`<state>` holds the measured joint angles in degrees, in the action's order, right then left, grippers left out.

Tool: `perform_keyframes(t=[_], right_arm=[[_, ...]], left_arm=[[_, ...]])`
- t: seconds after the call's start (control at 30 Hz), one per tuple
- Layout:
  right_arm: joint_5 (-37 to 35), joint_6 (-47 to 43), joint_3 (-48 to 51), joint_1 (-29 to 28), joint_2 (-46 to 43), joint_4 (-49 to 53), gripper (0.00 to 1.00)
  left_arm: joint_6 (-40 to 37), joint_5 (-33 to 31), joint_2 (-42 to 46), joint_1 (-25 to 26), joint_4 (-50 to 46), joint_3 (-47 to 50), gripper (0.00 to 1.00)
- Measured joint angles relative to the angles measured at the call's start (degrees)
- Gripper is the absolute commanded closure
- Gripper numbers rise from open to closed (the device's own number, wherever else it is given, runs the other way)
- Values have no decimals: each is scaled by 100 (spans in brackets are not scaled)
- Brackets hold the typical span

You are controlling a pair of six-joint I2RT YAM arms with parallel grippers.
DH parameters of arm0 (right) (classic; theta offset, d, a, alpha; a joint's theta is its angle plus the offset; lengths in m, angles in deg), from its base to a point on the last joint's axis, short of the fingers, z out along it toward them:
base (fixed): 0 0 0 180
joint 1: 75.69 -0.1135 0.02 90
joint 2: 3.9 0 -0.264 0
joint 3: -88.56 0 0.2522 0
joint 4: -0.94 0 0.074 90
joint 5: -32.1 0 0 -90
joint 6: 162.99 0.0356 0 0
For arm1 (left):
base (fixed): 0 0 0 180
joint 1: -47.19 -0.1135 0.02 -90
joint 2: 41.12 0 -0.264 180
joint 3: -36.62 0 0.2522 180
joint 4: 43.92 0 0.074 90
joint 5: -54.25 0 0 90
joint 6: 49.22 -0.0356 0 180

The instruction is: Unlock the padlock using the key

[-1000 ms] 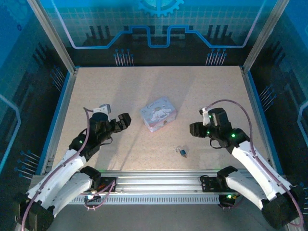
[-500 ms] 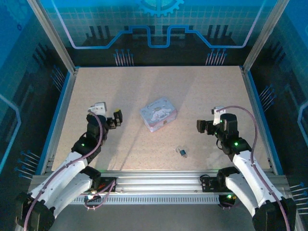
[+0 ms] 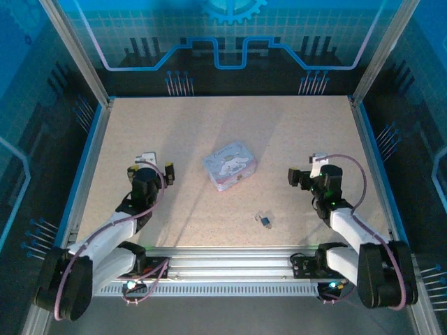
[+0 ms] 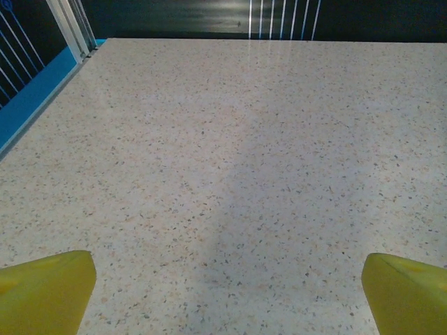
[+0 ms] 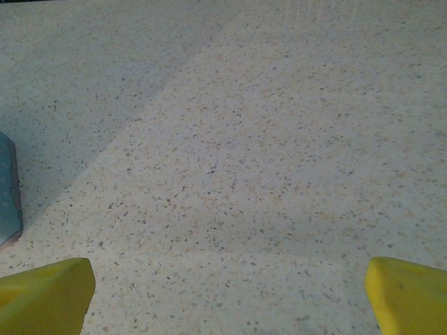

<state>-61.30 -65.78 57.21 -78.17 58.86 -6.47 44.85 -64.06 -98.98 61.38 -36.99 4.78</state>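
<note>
Padlock (image 3: 265, 221) + key (image 3: 259, 216): lower centre of frame, slightly right.
Tiny dark-bluish speck w/ paler grey bit at its upper left, close together; too small to tell if touching or locked.

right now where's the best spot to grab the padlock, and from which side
Probably its body, pinched across its width from straight above: the padlock lies low and loose on the table, too small for detail. The open right pincer is nearer.

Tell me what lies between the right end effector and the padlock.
In the top external view, the stretch from the right end effector to the padlock is bare speckled table.
</note>
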Motion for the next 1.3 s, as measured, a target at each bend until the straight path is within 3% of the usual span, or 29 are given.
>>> perform_keyframes(t=[0.27, 0.73, 1.07, 1.3], right_arm=[[278, -258, -9, 2, 737, -1231, 0], [297, -776, -129, -50, 1882, -2326, 0], [321, -824, -575, -20, 2282, -2295, 0], [365, -813, -649, -7, 2284, -2216, 0]], left_arm=[[-15, 531, -809, -238, 977, 208, 1], [-302, 1202, -1604, -756, 2267, 216, 1], [-472, 1773, -3008, -1071, 3495, 173, 1], [-420, 2184, -3123, -1290, 3298, -210, 1]])
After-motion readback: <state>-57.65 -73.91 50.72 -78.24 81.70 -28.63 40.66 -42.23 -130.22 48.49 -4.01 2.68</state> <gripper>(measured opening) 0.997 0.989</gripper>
